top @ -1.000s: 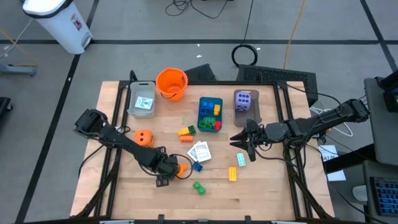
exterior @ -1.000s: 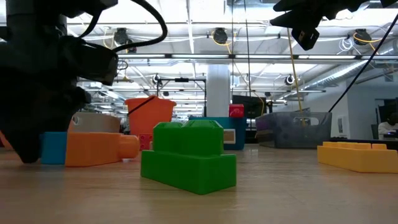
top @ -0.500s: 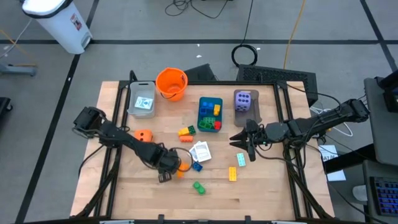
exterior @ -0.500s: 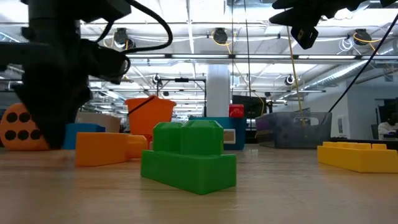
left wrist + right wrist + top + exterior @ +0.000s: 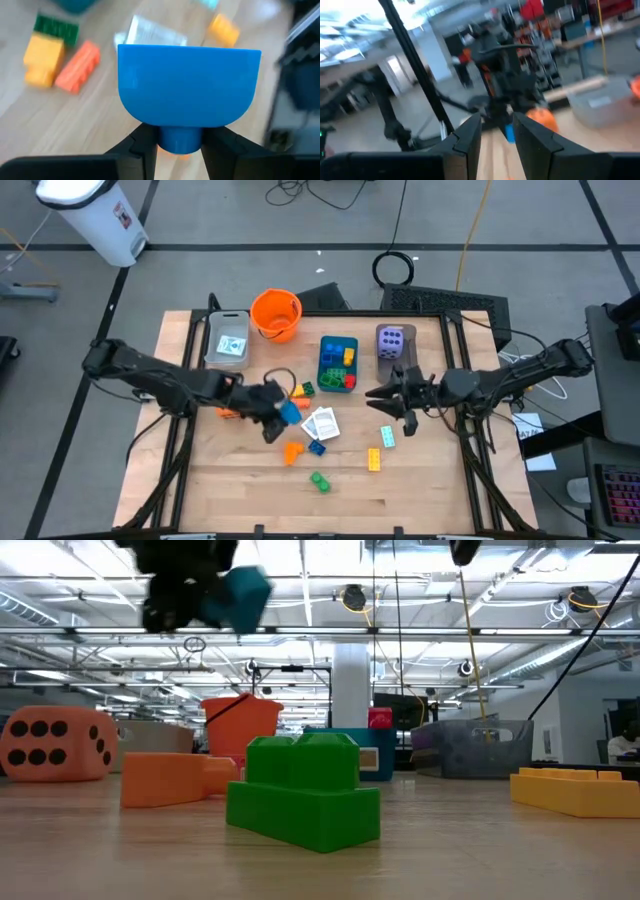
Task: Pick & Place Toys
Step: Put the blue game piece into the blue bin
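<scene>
now left end effector (image 5: 278, 408) holds blue brick (image 5: 189, 82) aloft

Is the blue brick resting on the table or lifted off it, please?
Lifted. The left end effector grips the blue brick by a stud, and the low view shows it high above the table.

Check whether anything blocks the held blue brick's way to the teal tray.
Nothing visible does. The left gripper holds the blue brick lifted above the table; the orange-and-green bricks lie low on the wood before the teal tray.
</scene>
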Motion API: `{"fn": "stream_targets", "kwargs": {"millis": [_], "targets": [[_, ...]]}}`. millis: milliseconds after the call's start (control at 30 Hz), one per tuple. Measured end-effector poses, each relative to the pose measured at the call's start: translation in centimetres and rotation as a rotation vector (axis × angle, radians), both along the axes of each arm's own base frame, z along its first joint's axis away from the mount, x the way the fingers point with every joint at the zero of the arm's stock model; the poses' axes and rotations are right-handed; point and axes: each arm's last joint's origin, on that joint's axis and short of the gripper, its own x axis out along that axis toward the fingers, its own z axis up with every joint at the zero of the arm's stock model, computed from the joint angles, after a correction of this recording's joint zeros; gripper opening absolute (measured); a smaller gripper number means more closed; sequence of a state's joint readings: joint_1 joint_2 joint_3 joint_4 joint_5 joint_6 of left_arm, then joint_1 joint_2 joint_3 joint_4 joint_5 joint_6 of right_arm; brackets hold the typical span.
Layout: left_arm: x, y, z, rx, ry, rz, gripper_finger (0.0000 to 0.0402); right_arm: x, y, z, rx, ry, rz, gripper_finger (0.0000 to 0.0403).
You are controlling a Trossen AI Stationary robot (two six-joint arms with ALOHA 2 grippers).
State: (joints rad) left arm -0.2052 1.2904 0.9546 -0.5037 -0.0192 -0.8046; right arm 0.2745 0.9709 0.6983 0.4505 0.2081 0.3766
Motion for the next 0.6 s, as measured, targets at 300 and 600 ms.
{"fn": "stream_targets", "kwargs": {"millis": [300,600], "targets": [[3.1,0.3,1.8,-0.002,-0.223,0.008,0.0125,2.3,1.0,-0.4,-0.046,-0.089,0.130,0.0105],[8.1,-0.1,5.2,0.173,-0.163,-0.129,0.0125,5.0,1.4,0.2,-0.125,0.086,0.203,0.0105]]}}
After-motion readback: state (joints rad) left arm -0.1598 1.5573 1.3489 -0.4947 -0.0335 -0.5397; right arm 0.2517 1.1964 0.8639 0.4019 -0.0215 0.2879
